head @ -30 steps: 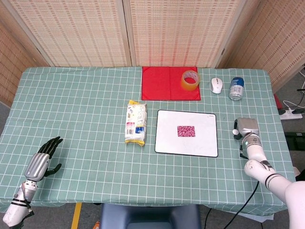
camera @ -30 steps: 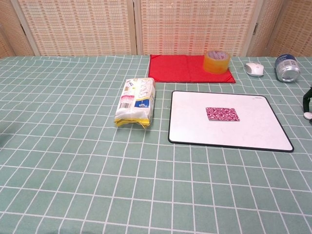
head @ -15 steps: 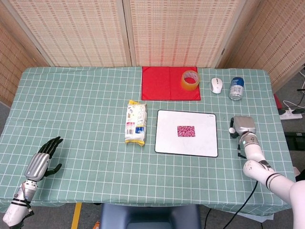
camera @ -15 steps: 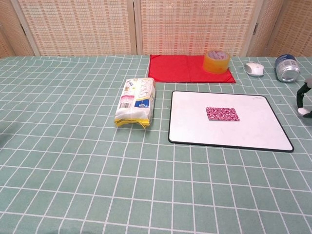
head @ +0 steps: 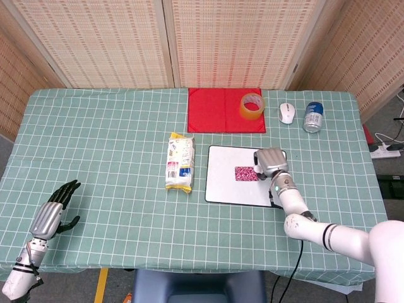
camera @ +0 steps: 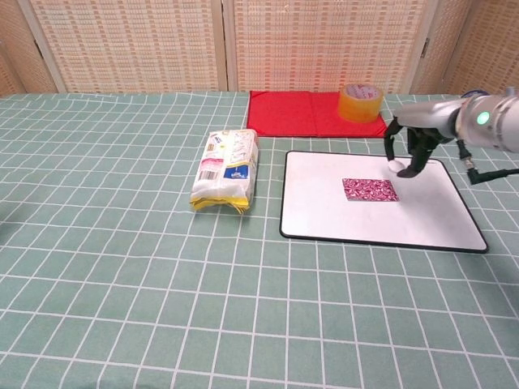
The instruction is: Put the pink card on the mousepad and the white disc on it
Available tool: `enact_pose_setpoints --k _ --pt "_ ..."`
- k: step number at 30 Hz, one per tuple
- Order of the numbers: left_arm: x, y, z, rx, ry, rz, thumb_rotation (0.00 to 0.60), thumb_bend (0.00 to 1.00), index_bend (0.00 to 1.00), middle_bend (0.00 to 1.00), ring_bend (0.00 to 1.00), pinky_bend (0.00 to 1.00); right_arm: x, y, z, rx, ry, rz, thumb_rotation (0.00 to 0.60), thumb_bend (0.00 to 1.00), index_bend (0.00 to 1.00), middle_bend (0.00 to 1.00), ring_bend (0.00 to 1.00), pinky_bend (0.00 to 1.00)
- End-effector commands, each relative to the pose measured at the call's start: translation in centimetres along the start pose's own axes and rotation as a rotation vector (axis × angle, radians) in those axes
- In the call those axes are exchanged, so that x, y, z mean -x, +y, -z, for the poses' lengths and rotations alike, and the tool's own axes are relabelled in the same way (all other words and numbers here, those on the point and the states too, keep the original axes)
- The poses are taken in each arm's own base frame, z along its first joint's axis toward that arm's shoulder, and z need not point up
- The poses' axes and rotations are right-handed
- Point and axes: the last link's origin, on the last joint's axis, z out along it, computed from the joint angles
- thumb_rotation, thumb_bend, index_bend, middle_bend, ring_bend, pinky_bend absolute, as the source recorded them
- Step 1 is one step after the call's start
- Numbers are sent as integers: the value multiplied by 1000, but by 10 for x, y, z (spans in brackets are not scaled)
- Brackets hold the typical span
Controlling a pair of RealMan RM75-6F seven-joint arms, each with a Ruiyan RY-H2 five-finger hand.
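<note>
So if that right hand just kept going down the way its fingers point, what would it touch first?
Most likely the pink card, or the white mousepad beside it; the right hand hangs above the card's right end holding the white disc. Depth is uncertain.

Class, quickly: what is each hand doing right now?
Left hand: open, holding nothing.
Right hand: holding the white disc above the mousepad.

Card [camera: 370,189] on mousepad [camera: 324,215], mid-bench [head: 113,132]. Snack packet [camera: 226,171] just left of mousepad. Cloth [head: 218,110] behind it, tape roll [head: 252,105] on cloth's right end. Mouse [head: 286,112], then can [head: 313,117], further right. Right hand [head: 271,162] above mousepad, right of card.
</note>
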Motion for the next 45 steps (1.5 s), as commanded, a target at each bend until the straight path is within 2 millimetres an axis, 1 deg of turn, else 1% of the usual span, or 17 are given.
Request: enact_pose_setpoints --k 1,17,18,20,22,23,27,30,33,35,37,39,41,42,43,44,45 --pt "-1 0 1 0 6 5 600 277 2 0 0 125 3 -19 -2 -6 -11 12 600 315 495 1000 1000 1000" --pt "-1 -1 0 -5 -1 12 600 277 2 0 0 125 15 -20 -12 31 -45 31 600 315 466 1000 1000 1000" --pt "-1 -1 0 -5 0 13 600 277 2 0 0 126 15 -19 -13 34 -46 32 600 298 446 1000 1000 1000" --pt "-1 -1 0 -5 4 24 600 277 2 0 0 126 16 -19 -14 41 -48 36 600 190 380 1000 1000 1000" --pt "-1 -1 0 -5 7 26 600 277 2 0 0 126 15 -19 -14 44 -46 36 600 32 285 1000 1000 1000" --pt "-1 -1 0 -5 7 26 600 277 1 0 0 126 15 -19 -14 45 -44 35 600 5 255 1000 1000 1000" --pt "-2 -1 0 -4 12 29 600 277 0 0 0 126 7 -18 -9 38 -21 32 600 0 211 1000 1000 1000" --pt "-3 -2 0 -4 19 35 600 277 0 0 0 125 -15 -7 8 33 60 31 600 0 208 1000 1000 1000" --pt "-4 -2 0 -3 24 35 600 277 0 0 0 125 -40 22 48 37 199 36 600 0 256 1000 988 1000" --pt "-4 -3 1 -3 23 30 600 277 0 0 0 125 -45 54 88 47 322 42 600 0 318 991 928 1000" --pt "-3 -3 2 -3 21 21 600 276 0 0 0 126 -34 90 122 66 430 44 585 0 346 921 841 987" --pt "-2 -3 2 -3 16 8 600 276 0 0 0 126 -5 139 153 101 499 45 577 0 316 728 654 907" --pt "-1 -3 3 -4 15 -2 600 277 0 0 0 125 27 179 170 141 484 38 590 0 185 441 342 697" --pt "-1 -3 3 -6 17 -8 600 277 0 0 0 125 47 203 178 166 466 22 595 0 94 254 160 490" --pt "-1 -3 3 -7 20 -12 600 276 0 0 0 125 62 219 184 186 464 -3 598 0 27 109 41 269" --pt "-1 -3 3 -10 25 -17 600 276 0 0 0 126 76 234 188 203 482 -43 600 0 0 22 0 84" --pt "-1 -3 3 -12 30 -21 600 277 0 0 0 126 86 243 191 212 497 -72 595 0 0 1 0 22"
